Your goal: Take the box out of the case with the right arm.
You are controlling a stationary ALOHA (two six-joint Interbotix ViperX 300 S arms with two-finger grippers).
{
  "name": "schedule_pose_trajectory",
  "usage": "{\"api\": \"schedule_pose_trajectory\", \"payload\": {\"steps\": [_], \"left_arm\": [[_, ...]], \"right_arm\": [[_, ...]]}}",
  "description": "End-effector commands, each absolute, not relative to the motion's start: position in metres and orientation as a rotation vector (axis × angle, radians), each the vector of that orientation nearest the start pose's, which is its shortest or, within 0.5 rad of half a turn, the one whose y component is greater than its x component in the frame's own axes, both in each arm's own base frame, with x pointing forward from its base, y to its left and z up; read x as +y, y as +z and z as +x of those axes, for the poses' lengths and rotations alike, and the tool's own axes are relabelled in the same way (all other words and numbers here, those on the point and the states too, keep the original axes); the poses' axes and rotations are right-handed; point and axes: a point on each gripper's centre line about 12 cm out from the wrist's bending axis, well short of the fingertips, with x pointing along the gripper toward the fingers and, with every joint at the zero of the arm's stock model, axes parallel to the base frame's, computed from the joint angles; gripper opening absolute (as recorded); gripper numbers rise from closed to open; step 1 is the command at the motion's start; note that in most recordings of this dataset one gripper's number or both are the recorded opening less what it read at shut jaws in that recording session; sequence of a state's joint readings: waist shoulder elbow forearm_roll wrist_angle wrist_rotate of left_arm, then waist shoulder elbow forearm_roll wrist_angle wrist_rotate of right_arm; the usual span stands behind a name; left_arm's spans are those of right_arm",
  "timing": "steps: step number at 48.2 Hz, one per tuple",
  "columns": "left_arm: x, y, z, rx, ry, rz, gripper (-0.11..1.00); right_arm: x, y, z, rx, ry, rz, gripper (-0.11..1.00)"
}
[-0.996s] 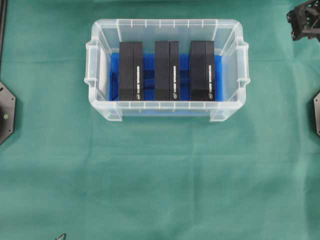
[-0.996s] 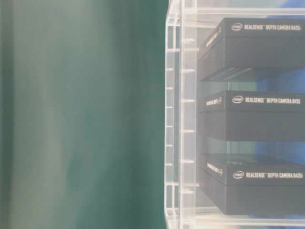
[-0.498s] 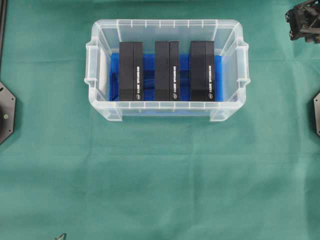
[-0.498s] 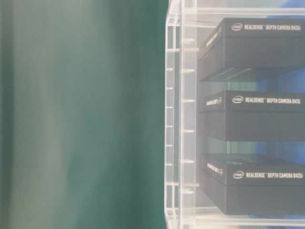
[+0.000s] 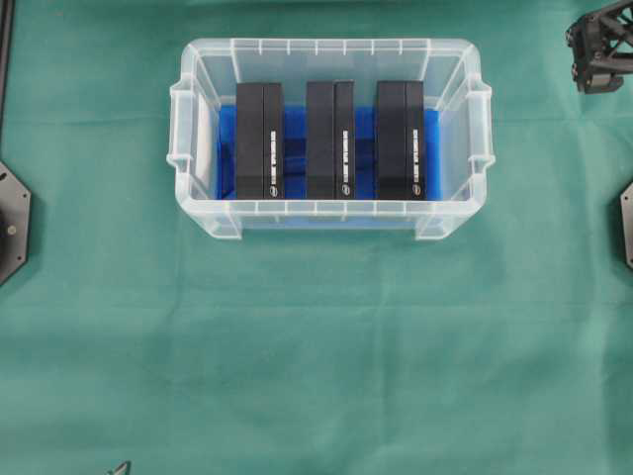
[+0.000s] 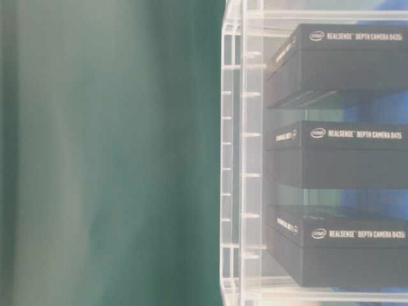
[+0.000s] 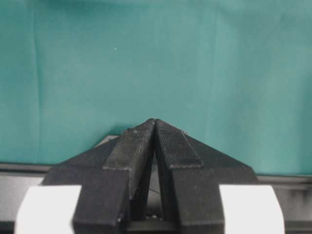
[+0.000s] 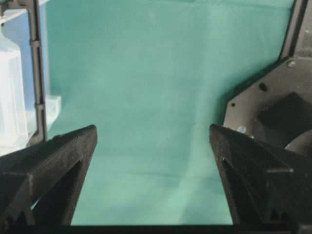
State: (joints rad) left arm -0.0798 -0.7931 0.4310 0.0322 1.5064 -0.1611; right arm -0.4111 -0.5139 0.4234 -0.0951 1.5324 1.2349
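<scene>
A: Where do the boxes sit?

B: Three black boxes stand side by side in the case (image 5: 329,213), the clear plastic bin on the far half of the green table (image 5: 316,356). There is the left box (image 5: 259,140), the middle box (image 5: 329,140) and the right box (image 5: 400,140), each apart from its neighbour, with the blue sheet (image 5: 294,139) showing between them. The table-level view shows white lettering on their dark faces through the case wall.

A: And the right claw?

B: The right claw (image 8: 153,146) is spread wide, its two black fingers far apart with only green cloth between them, holding nothing. In the overhead view it sits at the far right corner (image 5: 603,49), well apart from the case. A corner of the case shows at the left edge of its wrist camera.

A: The left claw?

B: The left claw (image 7: 155,124) is closed, its fingertips meeting, with nothing between them, over bare green cloth.
</scene>
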Motion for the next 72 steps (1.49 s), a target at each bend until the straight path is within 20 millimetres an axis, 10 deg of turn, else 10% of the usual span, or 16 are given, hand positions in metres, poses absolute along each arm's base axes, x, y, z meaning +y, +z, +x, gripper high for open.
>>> {"api": "schedule_pose_trajectory", "payload": {"steps": [1, 46, 72], "left_arm": [[-0.01, 0.387, 0.159, 1.117, 0.045, -0.083, 0.0], [-0.006, 0.385, 0.162, 1.137, 0.066, -0.08, 0.0], [0.0, 0.386, 0.161, 1.131, 0.097, -0.1, 0.0]], "right_arm": [[-0.098, 0.333, 0.194, 0.99, -1.262, 1.205, 0.93], [-0.101, 0.337, 0.204, 0.958, -1.276, 1.242, 0.93], [-0.101, 0.347, 0.339, 0.923, -1.168, 1.233, 0.93]]}}
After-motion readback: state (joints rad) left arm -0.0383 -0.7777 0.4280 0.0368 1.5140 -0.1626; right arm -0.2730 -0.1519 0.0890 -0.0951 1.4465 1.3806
